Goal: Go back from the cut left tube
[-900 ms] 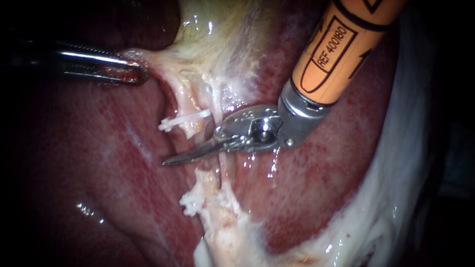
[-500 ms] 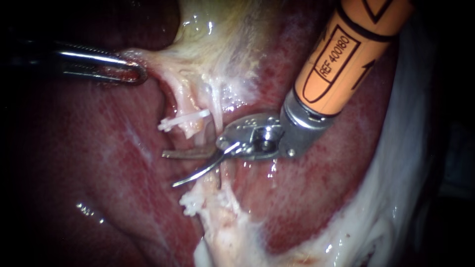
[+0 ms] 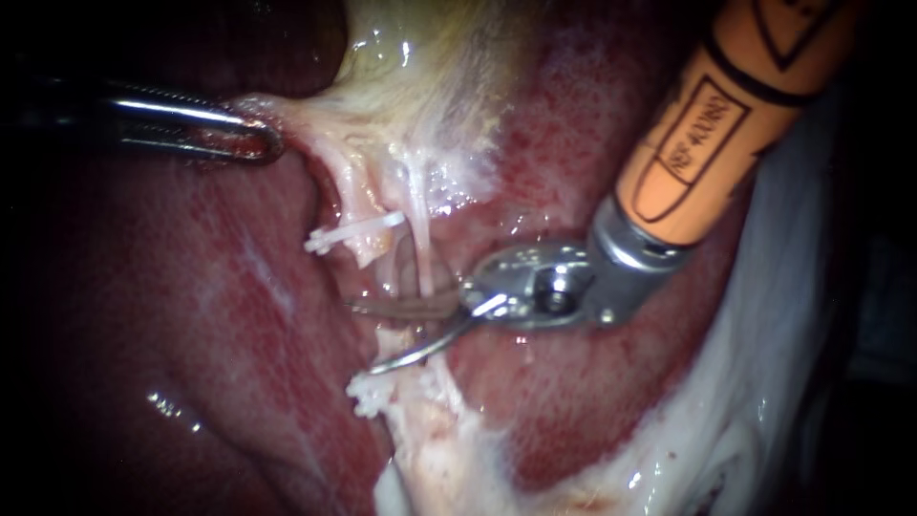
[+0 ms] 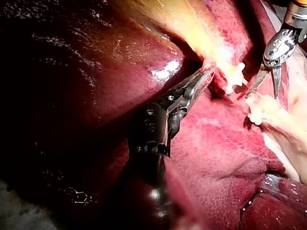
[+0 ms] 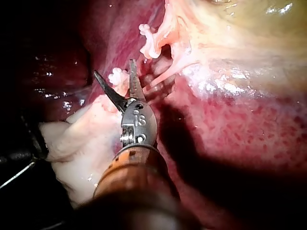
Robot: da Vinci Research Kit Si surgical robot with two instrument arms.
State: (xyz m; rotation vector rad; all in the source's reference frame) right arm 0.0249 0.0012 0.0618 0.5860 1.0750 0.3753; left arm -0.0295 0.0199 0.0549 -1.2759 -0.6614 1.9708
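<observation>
Endoscope view shows the right tool point(image 3: 368, 336) coming in from the upper right, its two blades spread apart and gripping nothing. They sit in the gap between the two ends of the cut left tube point(image 3: 353, 201). The upper stump carries a white upper clip point(image 3: 353, 232) and the lower stump a lower clip point(image 3: 368, 397). One blade crosses a thin uncut tube point(image 3: 420, 253) just beside. The left tool point(image 3: 267, 143) is clenched on pale tissue at the gallbladder point(image 3: 420, 67) edge, above the liver point(image 3: 191, 315). Left wrist view shows that grip close up. Right wrist view misses the left tool but shows the blades just beside the lower clip.
</observation>
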